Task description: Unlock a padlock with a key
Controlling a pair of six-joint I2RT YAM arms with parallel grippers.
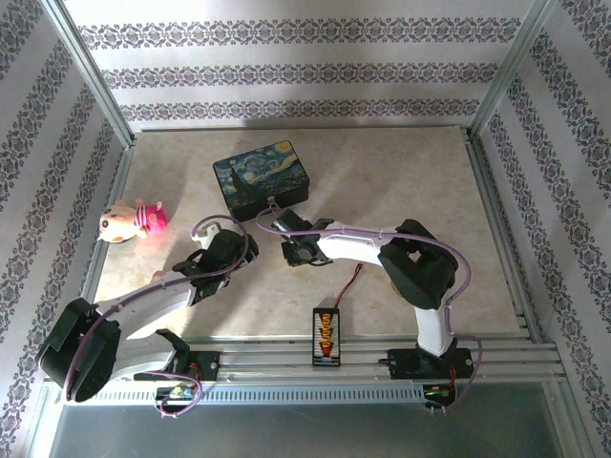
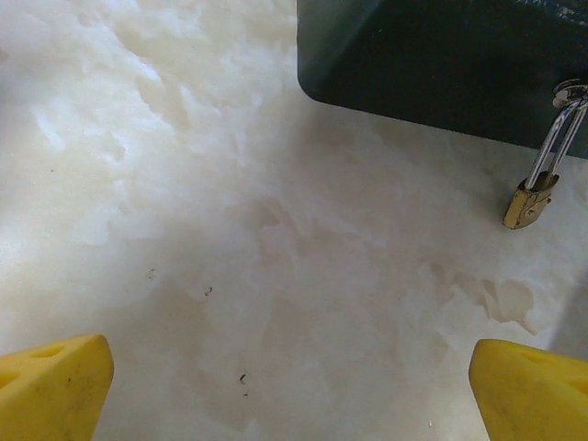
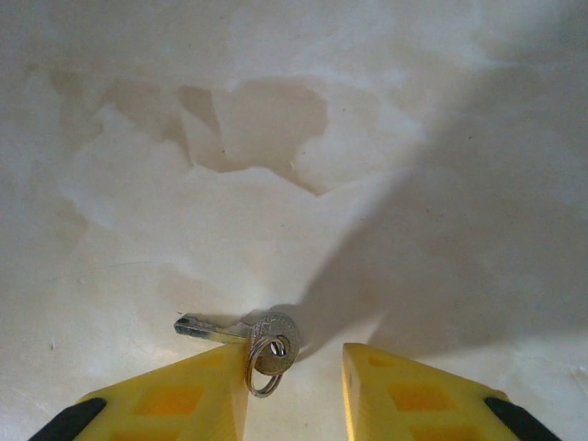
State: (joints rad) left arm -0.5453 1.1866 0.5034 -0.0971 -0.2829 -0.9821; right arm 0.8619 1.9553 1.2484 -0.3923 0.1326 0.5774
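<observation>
The key (image 3: 272,336) lies flat on the pale tabletop with a small split ring through its head and its blade pointing left. My right gripper (image 3: 294,386) is partly open and straddles the head. The left yellow finger (image 3: 184,395) touches the key, and a gap separates the key from the right finger (image 3: 413,395). The padlock (image 2: 528,204) has a brass body, and its silver shackle hangs from the clasp of the dark-blue box (image 2: 441,55). My left gripper (image 2: 289,390) is wide open over bare table, short of the padlock. From above, both grippers (image 1: 215,239) (image 1: 280,229) sit just in front of the box (image 1: 263,177).
A pink plush toy (image 1: 134,221) lies at the left. A black-and-orange device with a red wire (image 1: 351,286) sits near the front rail, between the arm bases. Patterned walls enclose the table on three sides.
</observation>
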